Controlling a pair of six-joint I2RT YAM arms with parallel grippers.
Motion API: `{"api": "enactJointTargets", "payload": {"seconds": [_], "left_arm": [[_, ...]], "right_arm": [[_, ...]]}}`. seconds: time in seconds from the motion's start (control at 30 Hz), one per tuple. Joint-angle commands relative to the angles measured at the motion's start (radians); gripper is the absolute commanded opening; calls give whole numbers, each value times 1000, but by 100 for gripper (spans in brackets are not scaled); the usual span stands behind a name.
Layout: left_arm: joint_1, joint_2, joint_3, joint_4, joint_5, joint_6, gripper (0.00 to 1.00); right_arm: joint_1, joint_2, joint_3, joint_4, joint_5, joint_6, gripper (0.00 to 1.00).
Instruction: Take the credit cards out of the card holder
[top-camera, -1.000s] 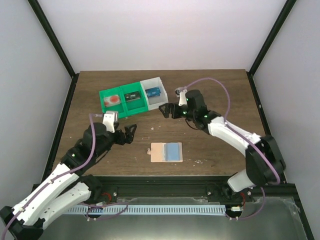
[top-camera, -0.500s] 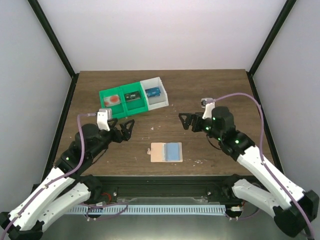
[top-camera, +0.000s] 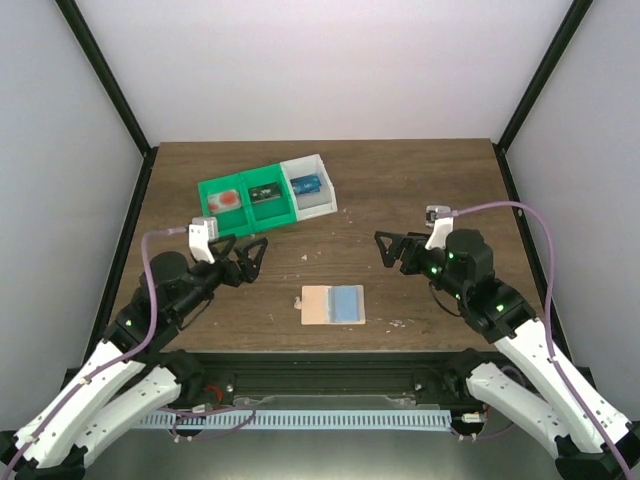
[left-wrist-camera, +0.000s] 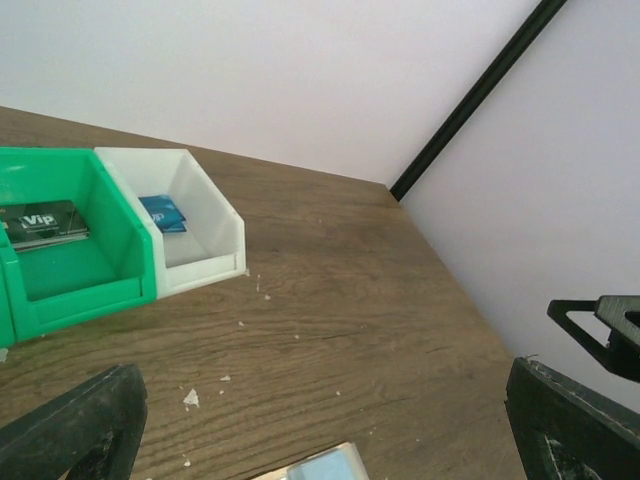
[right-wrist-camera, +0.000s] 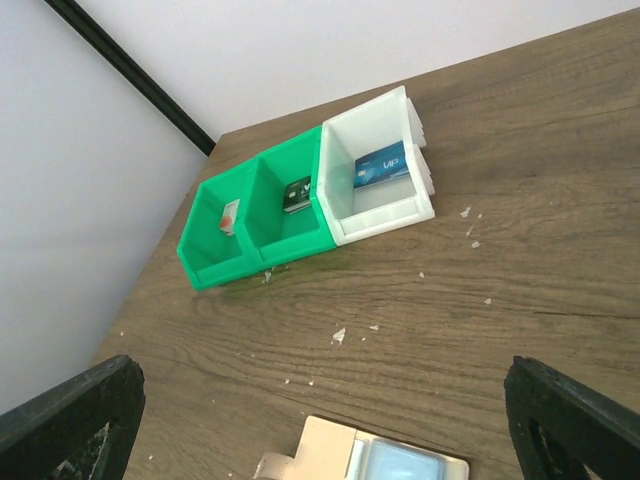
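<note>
The holder (top-camera: 333, 304) lay flat on the table (top-camera: 420, 190) near its 6 o'clock edge, tan body with a blue face over its right part (a card in a window, or the holder's own panel? could not tell). Three bins (top-camera: 264, 195) sat toward 11 o'clock: a red-and-white card (top-camera: 226, 199) in the left green one, a dark card (top-camera: 264, 192) in the middle green one, a blue card (top-camera: 306, 183) in the white one.

So at least three cards already lay outside the holder, sorted one per bin. Whether any remained inside was not settled by these views; the wrist cameras caught only the holder's top edge.

Left gripper (top-camera: 247, 257) hovered at about 10 o'clock of the holder, fingers spread, nothing between them. Right gripper (top-camera: 392, 250) hovered at about 2 o'clock of it, fingers likewise spread and bare. Both were apart from the holder and above the table, neither touching anything.

Step in hand, as a judgement: either an approach to the holder for another card, or hands clear with the holder emptied. The scene fit both. If a card was left, the next move would call for one gripper pinning the holder flat while the other pinched the card's exposed edge and slid it out (thin, flat, likely slippery).
</note>
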Motion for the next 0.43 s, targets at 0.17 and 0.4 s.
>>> {"api": "enactJointTargets", "payload": {"seconds": [0.17,0.4], "left_arm": [[-2,-45,8,44,10,-6,100],[-1,-28,12,44,16,1,100]], "right_arm": [[-4,-58,0,-28,27,8,100],[-4,-77,-34,-25,23,17,100]]}}
